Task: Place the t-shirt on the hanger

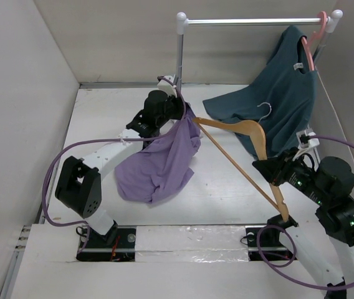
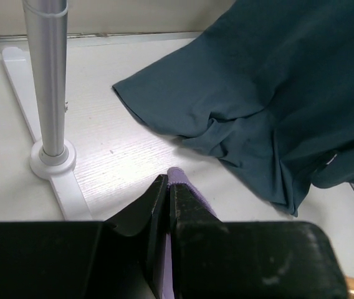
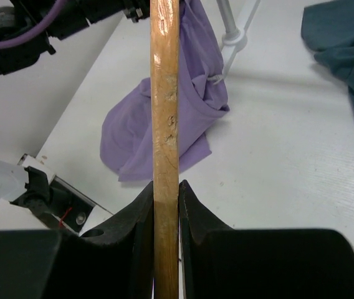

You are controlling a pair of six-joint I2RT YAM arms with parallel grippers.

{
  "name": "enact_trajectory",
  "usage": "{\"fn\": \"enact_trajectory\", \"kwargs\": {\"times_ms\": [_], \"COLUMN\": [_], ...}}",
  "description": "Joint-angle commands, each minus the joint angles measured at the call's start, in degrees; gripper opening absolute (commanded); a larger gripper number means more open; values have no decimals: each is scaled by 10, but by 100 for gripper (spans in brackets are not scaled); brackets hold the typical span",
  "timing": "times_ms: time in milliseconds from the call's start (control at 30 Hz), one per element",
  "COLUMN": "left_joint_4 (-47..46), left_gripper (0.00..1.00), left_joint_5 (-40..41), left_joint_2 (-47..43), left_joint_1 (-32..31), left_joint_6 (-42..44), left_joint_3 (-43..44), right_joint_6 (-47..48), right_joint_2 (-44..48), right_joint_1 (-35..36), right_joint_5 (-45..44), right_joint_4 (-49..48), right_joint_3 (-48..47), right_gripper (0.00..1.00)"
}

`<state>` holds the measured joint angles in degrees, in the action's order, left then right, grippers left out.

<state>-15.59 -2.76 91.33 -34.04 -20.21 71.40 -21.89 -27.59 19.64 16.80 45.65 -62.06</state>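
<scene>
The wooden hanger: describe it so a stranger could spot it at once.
Start at the silver clothes rail at the back, where a dark teal t-shirt hangs. Just in front, the right gripper holds the light tan wooden hanger. Unlike the pink plastic hanger on the rail, it is wood and off the rail.

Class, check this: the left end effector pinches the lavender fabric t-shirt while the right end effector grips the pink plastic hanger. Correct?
No. The right end effector grips the light tan wooden hanger, as the right wrist view shows; the rest stands.
</scene>
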Motion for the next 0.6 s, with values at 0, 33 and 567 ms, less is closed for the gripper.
{"fn": "enact_trajectory", "kwargs": {"times_ms": [0,33,567], "left_joint_4": [-30,-36,-28], "left_gripper": [0,0,0], "left_joint_5": [-10,-14,-24], "left_joint_2": [-41,-43,-98], "left_joint_1": [1,1,-26], "left_joint_6": [1,-3,-26], "left_joint_3": [22,12,-44], "right_joint_6": [-9,-6,-23], "right_joint_2": [1,-5,-77], "right_joint_1": [6,6,24], "right_joint_5": [27,30,45], "right_joint_4": [-43,-49,-192], "right_joint_3": [20,23,49], "right_gripper": [0,0,0]}}
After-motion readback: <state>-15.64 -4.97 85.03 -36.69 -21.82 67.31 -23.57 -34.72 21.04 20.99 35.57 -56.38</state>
